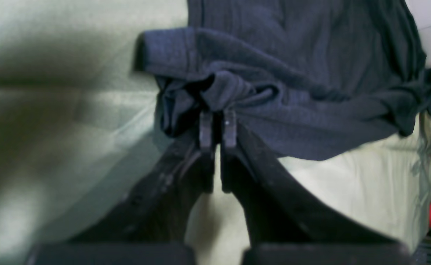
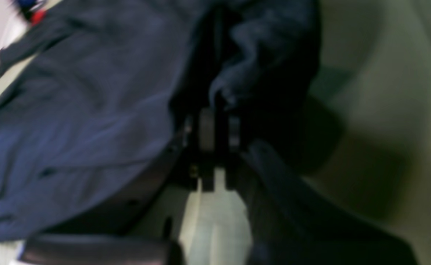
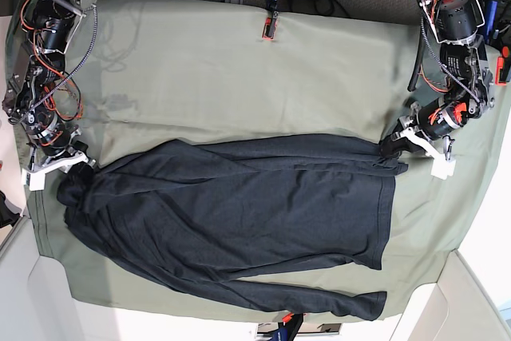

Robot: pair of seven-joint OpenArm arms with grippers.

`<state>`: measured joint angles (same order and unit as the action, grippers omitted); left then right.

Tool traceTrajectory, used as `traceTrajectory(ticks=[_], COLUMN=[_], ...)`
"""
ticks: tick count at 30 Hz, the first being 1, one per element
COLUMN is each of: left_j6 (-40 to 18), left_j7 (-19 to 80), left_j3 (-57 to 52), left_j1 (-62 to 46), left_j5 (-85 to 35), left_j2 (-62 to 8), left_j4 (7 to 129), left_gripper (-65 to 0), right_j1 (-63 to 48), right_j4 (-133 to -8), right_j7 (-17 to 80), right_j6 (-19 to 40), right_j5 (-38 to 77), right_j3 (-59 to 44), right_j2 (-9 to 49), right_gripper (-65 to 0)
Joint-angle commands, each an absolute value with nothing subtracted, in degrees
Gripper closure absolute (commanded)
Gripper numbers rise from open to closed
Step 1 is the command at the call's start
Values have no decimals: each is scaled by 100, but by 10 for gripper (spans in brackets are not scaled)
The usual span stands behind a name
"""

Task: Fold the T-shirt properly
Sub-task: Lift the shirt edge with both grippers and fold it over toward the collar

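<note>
The left end effector (image 1: 217, 125) is clenched on the T-shirt (image 1: 292, 92): in the left wrist view its two fingers (image 1: 205, 129) stand almost together, and a small bunch of dark knit fabric is pinched between the tips. Around this pinch the cloth gathers into folds, and a thick rolled edge of the shirt runs just above it. In the base view this end effector (image 3: 397, 147) is at the right side of the scene, at the far right corner of the shirt, where the fabric is pulled into a small point.

The right end effector (image 2: 218, 127) is also clenched on the T-shirt (image 2: 83, 121). The right wrist view is blurred, but the fingers (image 2: 206, 129) are close together and a wavy lump of dark fabric rises from between them. The wide body of the shirt spreads to the left of the fingers in that view. In the base view this end effector (image 3: 73, 164) is at the left side of the scene, touching the far left end of the shirt, where the cloth is bunched.

The T-shirt (image 3: 239, 213) lies spread across the middle of the bench, stretched from left to right between the two end effectors. One long sleeve lies along its near edge and ends near the right. Under the shirt, a sage-green cloth sheet (image 3: 223, 69) covers the bench. At its far edge a small red clip (image 3: 267, 29) sits on the sheet, well apart from the shirt.
</note>
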<state>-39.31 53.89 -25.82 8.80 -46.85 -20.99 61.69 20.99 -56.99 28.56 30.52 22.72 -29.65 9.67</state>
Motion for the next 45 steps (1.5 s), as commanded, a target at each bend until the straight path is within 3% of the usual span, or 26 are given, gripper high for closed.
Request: traceTrajectory(ticks=[1, 13, 24, 30, 39, 45], left_j6=[-4000, -4000, -4000, -4000, -4000, -4000], left_j7=[5428, 5922, 6563, 6873, 7107, 7225], left_j3=[-2589, -2596, -2596, -2598, -3527, -3599], left_j1=[978, 628, 121, -504, -1573, -2196], left_j5=[-4737, -5177, -6020, -6556, -7220, -7393], left_j2=[-2292, -3693, -4296, -4338, -4366, -4366], left_j4=[6230, 7057, 7057, 7061, 7299, 7474], left_gripper=[0, 0, 0, 0, 0, 0], right_j1=[2252, 1907, 1822, 1492, 191, -515], right_j4=[-5808, -7378, -7706, -7848, -8860, -9148], right_j7=[2829, 4329, 5881, 6007, 5992, 5986], right_j6=[3148, 3107, 3107, 3107, 3107, 3109], right_j5=[2364, 3474, 3946, 3977, 4012, 4150], right_j3=[-2943, -2928, -3020, -3129, -3321, -3575], right_j2=[1035, 1514, 1747, 1747, 1750, 1747], right_gripper=[0, 0, 0, 0, 0, 0])
